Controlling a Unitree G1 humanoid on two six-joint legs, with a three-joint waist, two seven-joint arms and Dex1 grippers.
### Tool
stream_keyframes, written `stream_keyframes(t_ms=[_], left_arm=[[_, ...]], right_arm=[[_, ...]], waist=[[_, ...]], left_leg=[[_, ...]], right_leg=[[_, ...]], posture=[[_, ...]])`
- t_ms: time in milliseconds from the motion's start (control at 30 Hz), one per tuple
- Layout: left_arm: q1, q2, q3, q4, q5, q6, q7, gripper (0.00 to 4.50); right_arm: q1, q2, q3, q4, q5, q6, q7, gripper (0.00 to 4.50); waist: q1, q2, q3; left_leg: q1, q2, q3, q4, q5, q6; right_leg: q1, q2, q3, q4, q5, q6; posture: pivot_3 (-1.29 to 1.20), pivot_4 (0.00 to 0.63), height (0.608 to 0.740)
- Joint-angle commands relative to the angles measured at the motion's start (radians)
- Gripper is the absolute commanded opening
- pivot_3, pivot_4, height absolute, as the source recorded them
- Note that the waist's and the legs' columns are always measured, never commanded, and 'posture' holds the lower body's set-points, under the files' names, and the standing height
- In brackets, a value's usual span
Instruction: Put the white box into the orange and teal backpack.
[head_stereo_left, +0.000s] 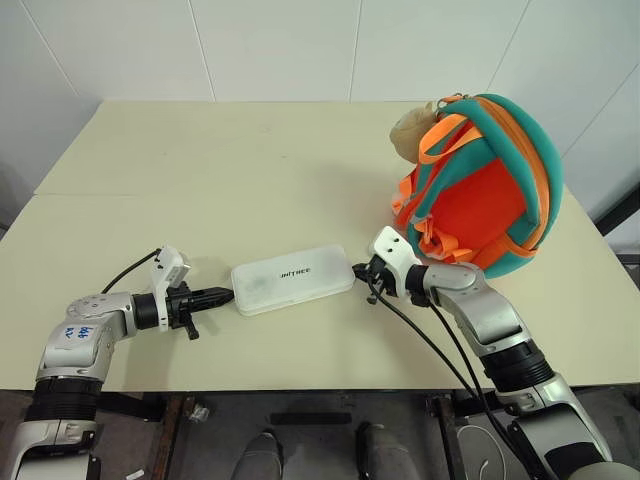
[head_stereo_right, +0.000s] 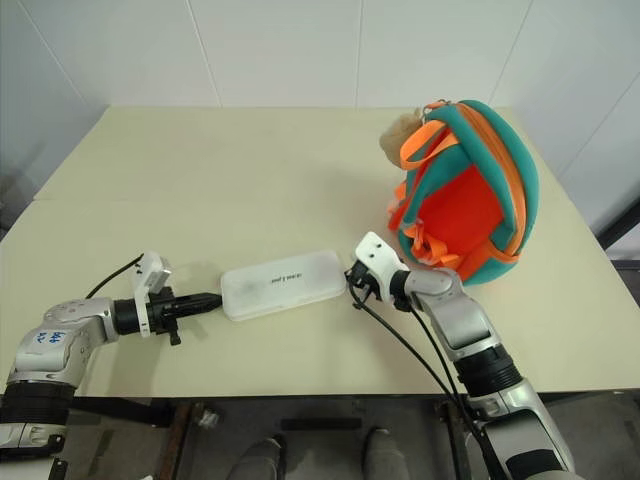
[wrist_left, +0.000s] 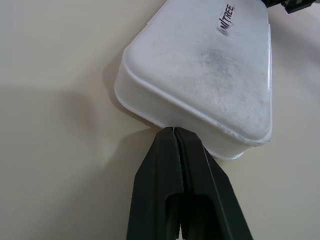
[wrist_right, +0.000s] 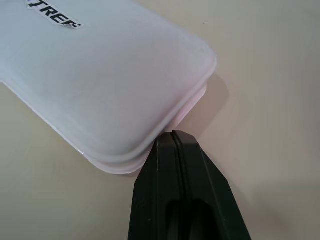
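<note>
The white box (head_stereo_left: 291, 279) lies flat on the cream table (head_stereo_left: 200, 170), lettering up, near the front middle. My left gripper (head_stereo_left: 228, 294) is shut, its tip against the box's left end; the left wrist view shows the closed fingers (wrist_left: 175, 165) meeting the box (wrist_left: 210, 75) at its lower side wall. My right gripper (head_stereo_left: 360, 270) is shut too, its tip at the box's right end, with the fingers (wrist_right: 175, 170) pressed to the box's (wrist_right: 100, 75) rounded corner. The orange and teal backpack (head_stereo_left: 485, 185) stands upright at the right, behind the right gripper, a beige plush charm (head_stereo_left: 410, 132) at its top.
Black cables (head_stereo_left: 430, 340) trail from my right wrist down past the table's front edge. A seam (head_stereo_left: 150, 192) runs across the table where two tops meet. White walls stand behind the table, and its right edge lies close beyond the backpack.
</note>
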Motion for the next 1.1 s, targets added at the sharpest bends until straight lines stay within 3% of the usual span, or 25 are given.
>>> stream_keyframes(t_ms=[33, 733, 1100], left_arm=[[-0.029, -0.022, -0.038, -0.003, 0.002, -0.026, -0.029, 0.04], [-0.058, 0.048, -0.174, -0.152, 0.026, 0.041, -0.159, 0.04], [-0.041, 0.069, -0.189, -0.183, 0.038, 0.056, -0.15, 0.04]], right_arm=[[-0.007, 0.012, 0.006, -0.094, 0.041, 0.01, 0.05, 0.0], [0.1, -0.226, 0.004, -0.397, 0.134, 0.258, 0.261, 0.0], [0.151, -0.313, -0.019, -0.446, 0.164, 0.308, 0.273, 0.0]], waist=[[0.0, 0.0, 0.0], [0.002, 0.0, 0.0], [0.002, 0.0, 0.0]], left_leg=[[0.0, 0.0, 0.0, 0.0, 0.0, 0.0], [-0.001, 0.0, 0.0, 0.001, 0.0, -0.001], [-0.001, 0.0, 0.0, 0.001, -0.001, -0.001]], right_leg=[[0.0, 0.0, 0.0, 0.0, 0.0, 0.0], [0.0, 0.0, 0.0, -0.002, -0.002, -0.004], [0.0, 0.0, 0.0, -0.003, -0.004, -0.007]], posture=[[0.0, 0.15, 0.74], [0.0, 0.15, 0.74], [0.0, 0.15, 0.74]])
